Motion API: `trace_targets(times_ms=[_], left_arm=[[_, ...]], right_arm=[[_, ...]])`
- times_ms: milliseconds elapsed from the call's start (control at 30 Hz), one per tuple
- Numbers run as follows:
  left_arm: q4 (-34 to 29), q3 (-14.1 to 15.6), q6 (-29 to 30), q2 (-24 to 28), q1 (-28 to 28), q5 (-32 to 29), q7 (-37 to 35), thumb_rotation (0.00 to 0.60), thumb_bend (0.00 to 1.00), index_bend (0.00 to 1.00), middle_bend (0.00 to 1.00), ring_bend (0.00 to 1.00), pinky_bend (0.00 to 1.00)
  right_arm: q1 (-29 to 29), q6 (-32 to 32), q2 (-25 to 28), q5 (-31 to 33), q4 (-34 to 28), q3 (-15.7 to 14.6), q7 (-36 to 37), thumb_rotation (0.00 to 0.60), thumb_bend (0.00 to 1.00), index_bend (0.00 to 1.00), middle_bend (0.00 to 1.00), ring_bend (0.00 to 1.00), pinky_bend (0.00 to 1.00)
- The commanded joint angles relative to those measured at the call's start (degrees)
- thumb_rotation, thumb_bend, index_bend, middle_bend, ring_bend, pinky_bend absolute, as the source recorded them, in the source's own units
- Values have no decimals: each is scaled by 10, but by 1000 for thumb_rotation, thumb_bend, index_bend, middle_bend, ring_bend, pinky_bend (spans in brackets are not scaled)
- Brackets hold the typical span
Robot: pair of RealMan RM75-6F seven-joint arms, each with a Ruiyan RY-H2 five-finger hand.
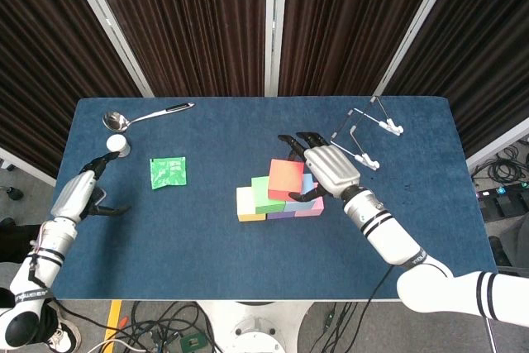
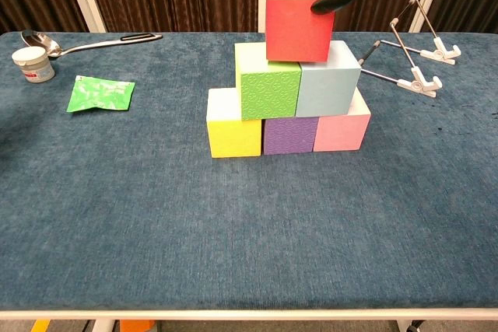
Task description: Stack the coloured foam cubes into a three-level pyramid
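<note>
Now the right hand holds the red foam cube on top.
Its fingers wrap the cube; the left hand rests open, holding nothing, by the table edge.

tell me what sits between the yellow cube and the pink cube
The purple cube, touching both the yellow cube and pink cube; clearest in the chest view.

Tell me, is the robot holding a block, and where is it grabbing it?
The right hand grips the red cube atop the pyramid by its upper right side. The left hand holds nothing.
</note>
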Motion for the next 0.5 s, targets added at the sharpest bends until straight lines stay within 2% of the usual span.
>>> trace_targets(times_ms=[33, 233, 500], left_arm=[[2, -2, -1, -1, 1, -1, -1, 600, 138, 74, 69, 0, 0], [11, -8, -7, -7, 1, -9, -5, 600, 136, 74, 69, 0, 0], [19, -17, -5, -15, 4, -11, -15, 600, 136, 74, 69, 0, 0]], right_arm=[[-5, -9, 3, -15, 6, 3, 15, 600, 129, 0, 452, 0, 0], [-8, -48, 9, -58, 29, 9, 57, 600, 130, 0, 452, 0, 0], [-14, -96, 17, -145, 70, 24, 135, 600, 131, 0, 452, 0, 0]])
